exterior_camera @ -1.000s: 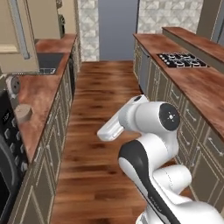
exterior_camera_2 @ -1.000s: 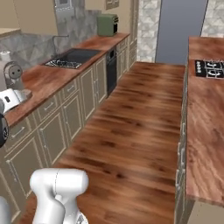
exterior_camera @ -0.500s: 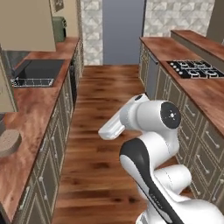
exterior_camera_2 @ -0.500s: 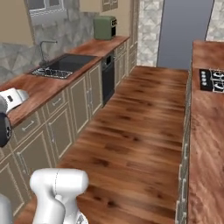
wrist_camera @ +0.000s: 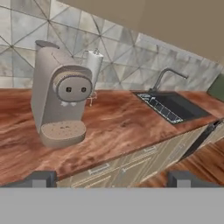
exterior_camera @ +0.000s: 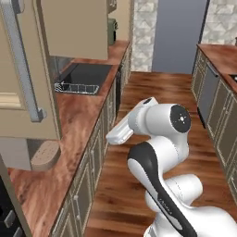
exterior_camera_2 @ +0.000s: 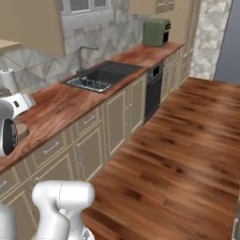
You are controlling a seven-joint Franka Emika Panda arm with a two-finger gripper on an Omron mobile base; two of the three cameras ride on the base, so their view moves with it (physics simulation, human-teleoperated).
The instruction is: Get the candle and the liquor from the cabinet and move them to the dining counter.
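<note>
Just beside the coffee machine (wrist_camera: 59, 98) my gripper (wrist_camera: 111, 178) hangs with jaws spread wide and empty, the cabinet (exterior_camera: 28, 69) above it open with candle and liquor out of view, so a careless swing risks clipping that machine.

Beige coffee machine (wrist_camera: 59, 98) on reddish-brown wood-grain worktop (wrist_camera: 113, 127), grey triangle-patterned tiles (wrist_camera: 131, 57), black sink (wrist_camera: 173, 107).

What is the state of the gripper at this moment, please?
Gripper: open, jaws wide apart and holding nothing, facing the coffee machine on the wood worktop.
</note>
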